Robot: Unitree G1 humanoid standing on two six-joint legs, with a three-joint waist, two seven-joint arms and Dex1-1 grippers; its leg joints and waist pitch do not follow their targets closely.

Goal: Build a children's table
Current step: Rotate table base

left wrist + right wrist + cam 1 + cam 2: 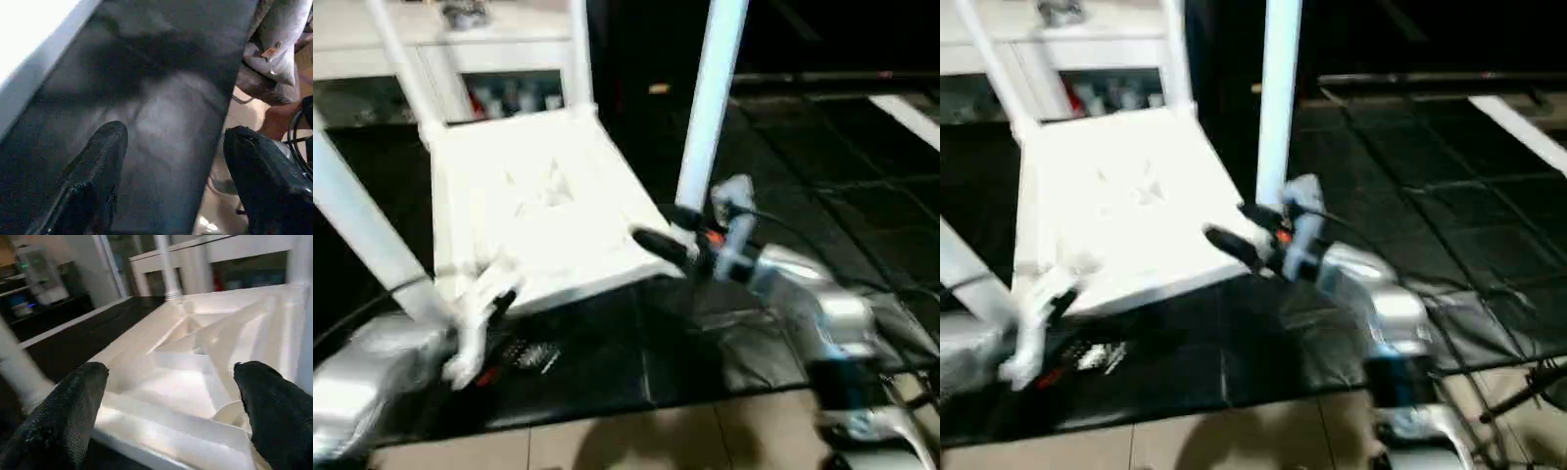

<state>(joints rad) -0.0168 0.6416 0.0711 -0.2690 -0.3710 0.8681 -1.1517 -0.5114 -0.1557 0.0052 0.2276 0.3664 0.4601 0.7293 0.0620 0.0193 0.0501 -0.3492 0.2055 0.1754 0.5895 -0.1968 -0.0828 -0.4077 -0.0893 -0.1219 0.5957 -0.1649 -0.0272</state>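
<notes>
The children's table lies upside down on a black mat, its ribbed white underside (538,206) facing up. Several white legs stand up from its corners, one at the near right (710,98) and one at the near left (362,235). My right gripper (666,231) is open at the near right corner, by the foot of that leg; in the right wrist view its fingers (73,406) spread wide before the ribs (195,357). My left gripper (176,161) is open over the mat with nothing between its fingers, close to the near left leg and the table's white edge (29,54).
A white glass-door cabinet (489,44) stands behind the table. Small metal parts (530,355) lie on the black mat (705,343) near my left arm. Beige floor tiles (656,441) run along the mat's near edge. A grey padded thing (279,44) lies beyond the mat.
</notes>
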